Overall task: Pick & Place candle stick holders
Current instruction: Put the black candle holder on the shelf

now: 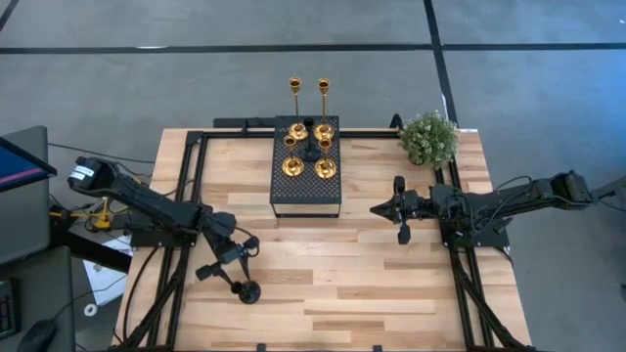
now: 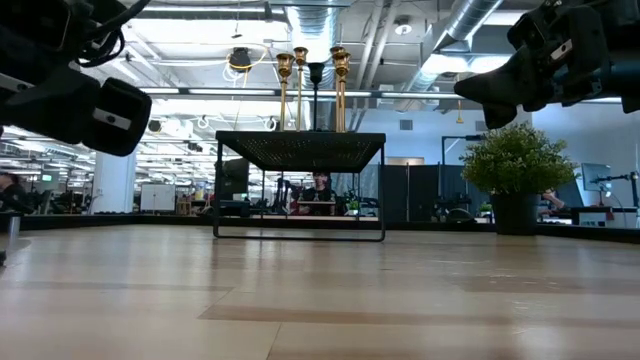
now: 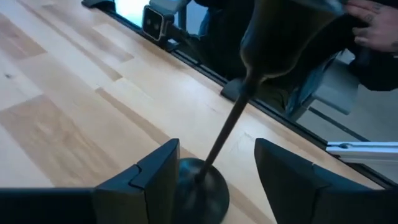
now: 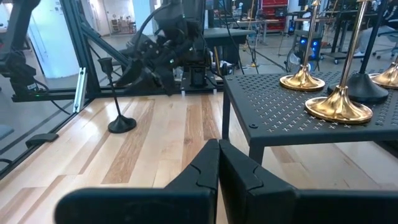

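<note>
Although scanned in every view, yields no brand or lettering that can be read. Shows, in the left wrist view, the left gripper [image 3: 214, 183] with fingers [image 3: 155, 183] partly open. Sets between them a short matte black candlestick holder [image 3: 205, 193] with round base and thin stem, upright on the pale wooden table [image 3: 74, 118], stem clear of both fingers. Cuts off the cup at the frame edge; cannot tell whether the base touches a finger. From above, places this holder [image 1: 247, 290] right at the fingertips of the left gripper [image 1: 233, 272]. Gives its whole outline only from the right wrist [image 4: 118, 99].

Keeps the right gripper [image 1: 377, 208] well apart, fingers [image 4: 205, 171] pressed together on nothing, with a black perforated rectangular platform [image 4: 280, 112] off to one side of them. Bears on that platform [image 1: 305, 196] four shiny gold candlestick holders [image 1: 292, 166] and a second black holder [image 1: 309, 149], near a small bushy green plant [image 1: 428, 137]. Hides their bases in the low view, leaving stems and cups only [image 2: 340, 90].
</note>
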Action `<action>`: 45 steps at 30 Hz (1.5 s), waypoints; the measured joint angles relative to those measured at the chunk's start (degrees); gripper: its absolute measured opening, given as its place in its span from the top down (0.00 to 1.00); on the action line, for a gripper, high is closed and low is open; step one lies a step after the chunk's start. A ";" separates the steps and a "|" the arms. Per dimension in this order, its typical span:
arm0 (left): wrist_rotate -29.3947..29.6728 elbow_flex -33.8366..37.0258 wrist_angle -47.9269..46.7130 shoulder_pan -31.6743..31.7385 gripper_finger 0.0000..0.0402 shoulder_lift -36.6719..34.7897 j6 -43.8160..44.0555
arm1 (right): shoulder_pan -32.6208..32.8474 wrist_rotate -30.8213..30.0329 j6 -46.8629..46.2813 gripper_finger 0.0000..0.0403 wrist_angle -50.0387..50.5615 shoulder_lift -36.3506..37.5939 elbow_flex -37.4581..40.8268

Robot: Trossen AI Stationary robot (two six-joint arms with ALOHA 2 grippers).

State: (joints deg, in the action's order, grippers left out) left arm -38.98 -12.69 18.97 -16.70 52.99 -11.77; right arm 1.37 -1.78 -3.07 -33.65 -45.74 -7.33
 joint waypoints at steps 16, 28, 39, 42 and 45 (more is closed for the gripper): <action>0.04 0.00 16.35 -5.21 0.56 10.95 0.24 | -0.01 0.00 -0.01 1.00 0.00 0.00 0.00; 5.46 0.00 17.96 -5.19 0.72 11.69 6.43 | -0.02 0.00 0.00 1.00 0.00 0.00 0.00; 4.46 0.00 17.96 -5.19 0.88 11.69 6.51 | 0.00 0.02 0.00 1.00 0.00 0.00 0.00; 4.04 0.00 18.38 -5.19 0.92 11.69 6.50 | -0.01 0.02 0.00 1.00 0.02 0.00 0.00; 4.46 0.00 18.63 -5.21 0.95 11.67 7.20 | -0.01 0.02 0.00 1.00 0.02 0.00 0.00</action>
State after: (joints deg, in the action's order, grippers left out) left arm -34.52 -12.69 37.59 -21.91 64.66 -4.57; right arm 1.35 -1.76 -3.07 -33.63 -45.74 -7.33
